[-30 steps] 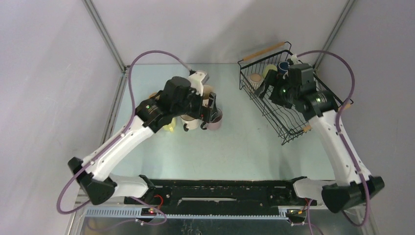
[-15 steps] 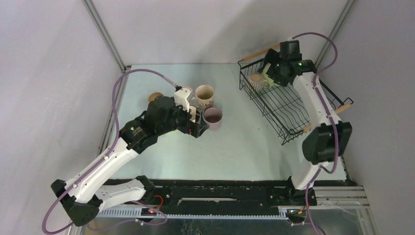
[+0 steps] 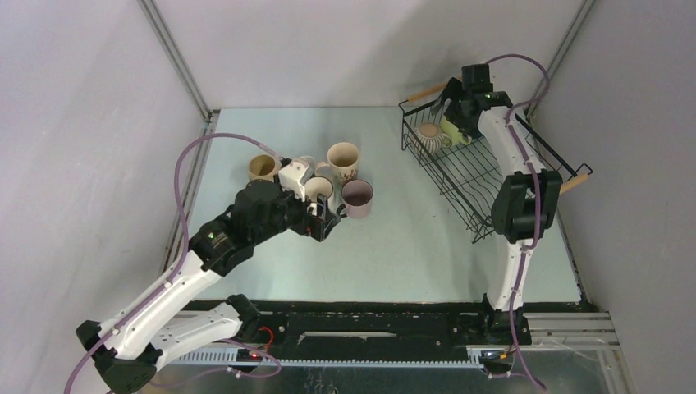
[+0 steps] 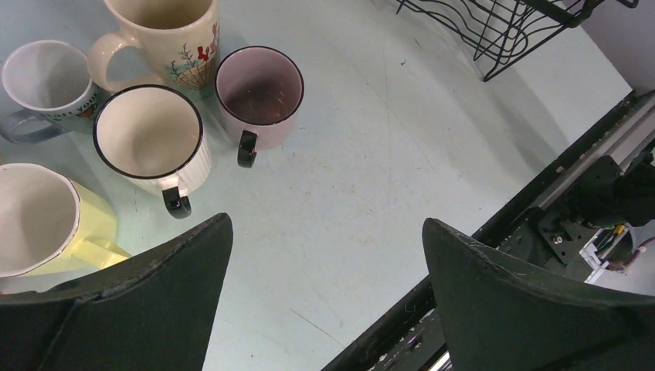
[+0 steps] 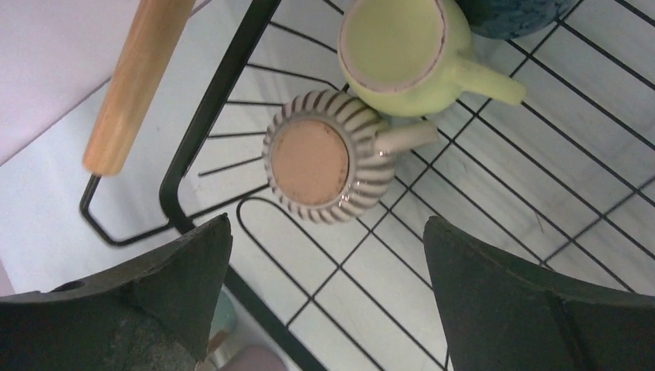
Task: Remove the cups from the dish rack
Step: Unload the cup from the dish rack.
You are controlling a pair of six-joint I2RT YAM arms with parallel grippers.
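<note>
Ribbed beige cup (image 5: 328, 158): in the dish rack (image 5: 224, 85), straight ahead of the right gripper (image 5: 320, 232) and centred between its fingers. A flat tan face points at the wrist camera; base or mouth cannot be told. Its handle points toward the right finger's side.
Other racked cups: the pale yellow-green cup (image 5: 402, 50) lies just beyond the ribbed one, touching or nearly so. The dark blue cup (image 5: 510, 15) is farther ahead, at the edge of view.
Right gripper: jaws spread wide, nothing between them, hovering above the rack floor.
Step in hand: judged as the approach to the next pick, three cups being in the rack.
Next move: likely a descent onto the ribbed cup, one finger on each side of its wall, clear of the handle stub, then closure.
Rack edges: the black corner frame and the wooden handle (image 5: 135, 77) stand off the left finger. The cup sits close to that corner, so the finger has little room there.
Left gripper (image 4: 324, 224): jaws spread, empty, over the table (image 4: 371, 178).
Unloaded cups: the mauve cup (image 4: 259, 89), white cup (image 4: 151, 135) and floral cup (image 4: 166, 31) stand upright ahead of the left finger.
Open room: bare table ahead of the right finger.
</note>
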